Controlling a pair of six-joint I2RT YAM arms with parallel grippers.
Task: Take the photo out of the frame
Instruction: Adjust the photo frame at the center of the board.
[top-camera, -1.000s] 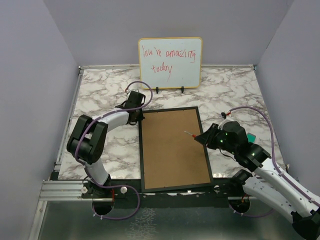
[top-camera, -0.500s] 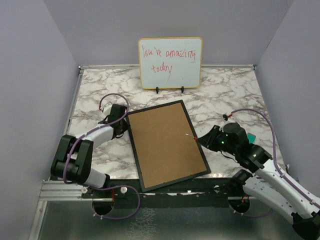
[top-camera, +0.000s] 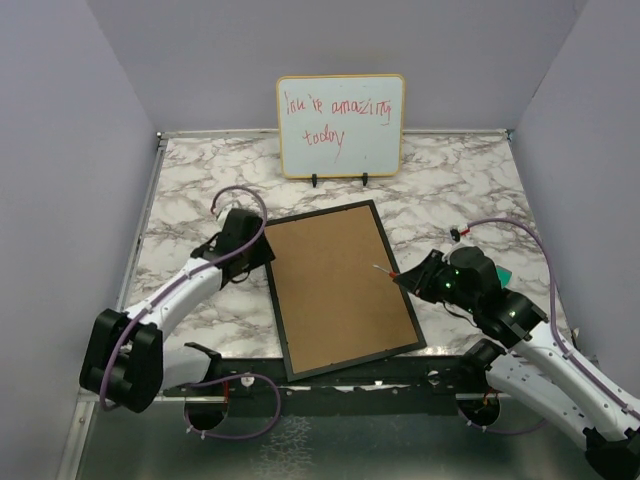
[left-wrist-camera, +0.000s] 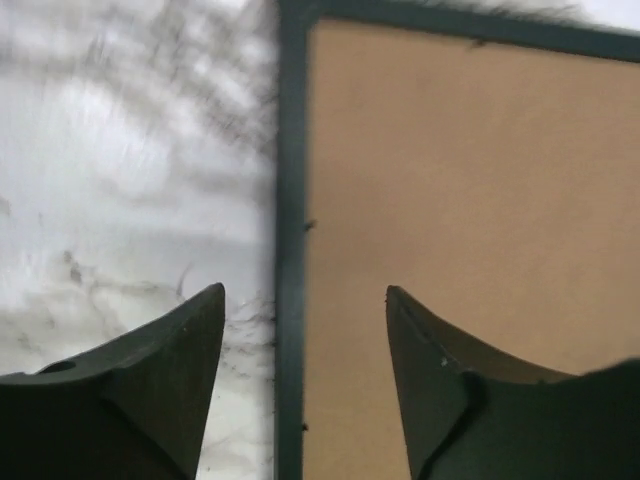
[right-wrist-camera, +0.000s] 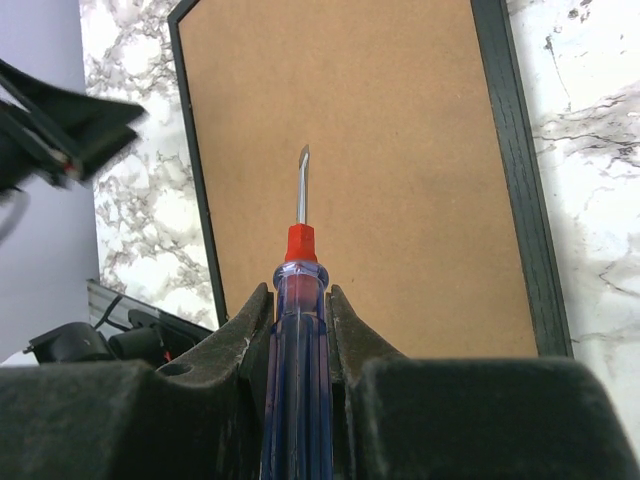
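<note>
Right wrist and top external both show the blue-handled screwdriver clamped over the frame.

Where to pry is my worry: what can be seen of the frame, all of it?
The frame is a thin black rectangle lying back-up on the marble table, slightly skewed. Its brown fibreboard back panel is in place. The open left gripper straddles its left rail near the far corner; contact is unclear. The right gripper holds a screwdriver whose tip points over the panel near the right rail.
</note>
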